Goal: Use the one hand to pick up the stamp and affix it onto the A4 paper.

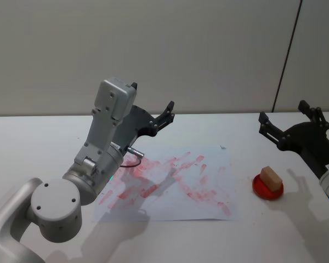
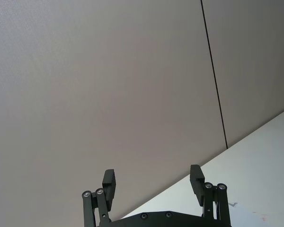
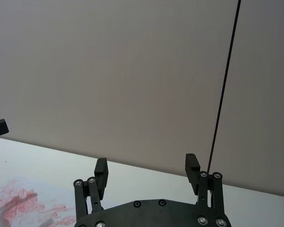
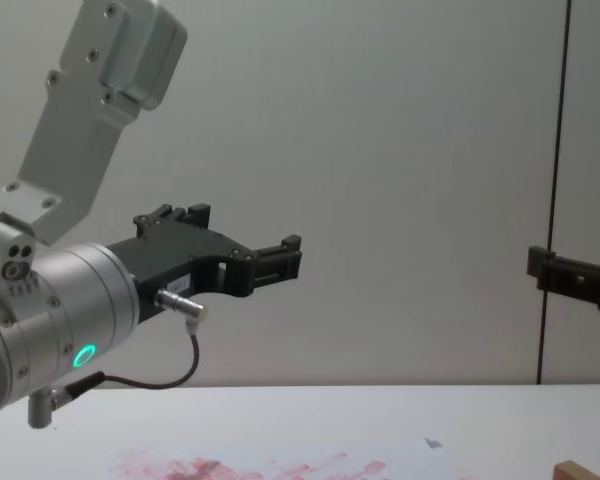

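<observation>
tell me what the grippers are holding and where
Nothing is held: the left gripper and right gripper are open; the stamp sits on a red pad.

The paper (image 1: pixel 170 186) is a thin matt white sheet smeared with dull red ink. Right of the paper, the stamp (image 1: pixel 271 175) looks like pale bare wood, matt, on a red pad (image 1: pixel 266 192) with a slight plastic sheen. The table (image 1: pixel 33 142) is smooth matt white. The left gripper (image 2: pixel 152 176) and right gripper (image 3: pixel 146 165) are matt black with shiny metal screw heads. The left arm (image 1: pixel 107 126) over the paper is satin silver-grey.

Tan stamp (image 1: pixel 271 176) on red pad (image 1: pixel 258 187), right of ink-smeared A4 paper (image 1: pixel 170 186)
</observation>
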Available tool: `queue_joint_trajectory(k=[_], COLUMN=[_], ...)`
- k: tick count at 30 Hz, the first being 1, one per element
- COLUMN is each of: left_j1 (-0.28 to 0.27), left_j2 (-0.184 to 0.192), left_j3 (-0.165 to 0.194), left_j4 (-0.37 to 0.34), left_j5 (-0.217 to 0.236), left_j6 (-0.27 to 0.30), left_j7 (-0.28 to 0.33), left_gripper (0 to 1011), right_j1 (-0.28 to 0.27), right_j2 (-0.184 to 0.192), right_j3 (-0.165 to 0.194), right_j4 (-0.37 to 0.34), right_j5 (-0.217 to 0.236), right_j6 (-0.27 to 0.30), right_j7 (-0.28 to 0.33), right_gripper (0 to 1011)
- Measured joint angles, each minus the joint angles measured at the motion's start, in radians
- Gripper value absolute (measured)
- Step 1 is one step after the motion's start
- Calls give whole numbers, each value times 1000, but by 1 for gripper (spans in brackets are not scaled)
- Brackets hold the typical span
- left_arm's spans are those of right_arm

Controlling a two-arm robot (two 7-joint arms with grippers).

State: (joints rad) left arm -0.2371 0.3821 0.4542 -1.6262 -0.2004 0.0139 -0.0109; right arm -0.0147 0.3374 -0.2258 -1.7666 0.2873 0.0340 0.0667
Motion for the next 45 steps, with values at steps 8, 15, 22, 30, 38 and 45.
queue_joint_trajectory(k=[8, 15, 22, 30, 38, 45], left_j1=[0, 0, 0, 0, 0, 0], left_j2=[0, 0, 0, 0, 0, 0], left_j3=[0, 0, 0, 0, 0, 0], left_j4=[0, 0, 0, 0, 0, 0], left_j5=[0, 0, 0, 0, 0, 0], left_j6=[0, 0, 0, 0, 0, 0], left_j7=[0, 0, 0, 0, 0, 0], left_gripper=[1001, 1001, 1001, 1001, 1001, 1001], right_j1=[0, 0, 0, -10, -53, -100], right_j2=[0, 0, 0, 19, 70, 118], right_j3=[0, 0, 0, 14, 46, 70], right_j4=[0, 0, 0, -2, -23, -37], right_j5=[0, 0, 0, 24, 83, 131], right_j6=[0, 0, 0, 0, 21, 64], right_j7=[0, 0, 0, 15, 41, 67], right_gripper=[1001, 1001, 1001, 1001, 1001, 1001])
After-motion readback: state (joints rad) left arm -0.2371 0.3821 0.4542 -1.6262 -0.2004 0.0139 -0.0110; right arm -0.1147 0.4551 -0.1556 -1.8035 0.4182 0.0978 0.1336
